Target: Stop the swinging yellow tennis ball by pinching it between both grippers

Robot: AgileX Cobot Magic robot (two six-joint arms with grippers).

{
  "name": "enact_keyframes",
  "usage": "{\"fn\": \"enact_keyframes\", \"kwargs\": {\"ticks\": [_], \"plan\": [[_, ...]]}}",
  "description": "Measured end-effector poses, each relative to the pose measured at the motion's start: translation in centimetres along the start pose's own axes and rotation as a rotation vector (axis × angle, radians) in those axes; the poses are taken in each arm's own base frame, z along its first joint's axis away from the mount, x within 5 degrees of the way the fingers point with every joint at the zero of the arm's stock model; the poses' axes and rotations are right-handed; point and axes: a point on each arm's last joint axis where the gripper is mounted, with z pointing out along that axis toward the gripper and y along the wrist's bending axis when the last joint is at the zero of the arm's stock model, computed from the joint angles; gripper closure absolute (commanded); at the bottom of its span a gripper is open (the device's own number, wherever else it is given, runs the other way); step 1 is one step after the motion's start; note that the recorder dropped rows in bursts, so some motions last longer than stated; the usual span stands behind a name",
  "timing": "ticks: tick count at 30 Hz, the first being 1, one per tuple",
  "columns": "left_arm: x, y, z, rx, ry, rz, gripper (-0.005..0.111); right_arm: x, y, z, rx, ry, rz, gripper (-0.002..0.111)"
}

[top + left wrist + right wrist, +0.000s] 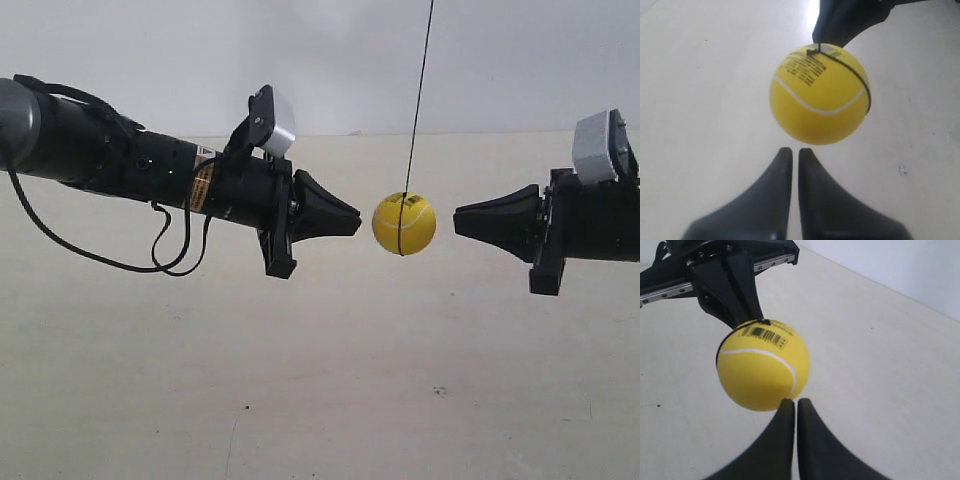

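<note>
The yellow tennis ball (pixel 404 223) hangs on a thin dark string (pixel 417 100) between two black pointed grippers. The gripper (pixel 355 219) of the arm at the exterior view's left points at it from a small gap away. The gripper (pixel 458 219) of the arm at the exterior view's right faces it across a slightly wider gap. In the left wrist view the ball (pixel 819 95) floats just beyond my shut left gripper (pixel 795 150). In the right wrist view the ball (pixel 762 371) sits off to one side of my shut right gripper (pixel 792 401), close to its tip. Neither gripper holds anything.
A pale floor or tabletop (pixel 320 380) lies below and a white wall (pixel 320 50) stands behind. A black cable (pixel 110 262) loops under the arm at the exterior view's left. Each wrist carries a grey-white camera box (pixel 275 118).
</note>
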Motion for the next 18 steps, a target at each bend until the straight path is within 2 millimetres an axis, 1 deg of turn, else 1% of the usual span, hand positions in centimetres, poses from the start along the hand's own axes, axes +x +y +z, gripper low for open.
{"fn": "enact_keyframes", "kwargs": {"ticks": [4,9,14,18], "plan": [[-0.3,-0.1,0.0,0.01,-0.036,0.009,0.102,0.0,0.0,0.0,0.003,-0.002,-0.001,0.108],[-0.8,-0.1,0.0,0.011,-0.086,0.015,0.102,0.6,-0.3,0.2,0.018,-0.012,0.02,0.108],[-1.0,0.1,-0.1,-0.013,-0.113,0.015,0.102,0.6,0.0,1.5,-0.011,-0.017,0.004,0.108],[-1.2,0.3,-0.1,-0.034,-0.135,0.009,0.102,0.0,0.0,2.3,-0.029,-0.026,-0.021,0.108]]}}
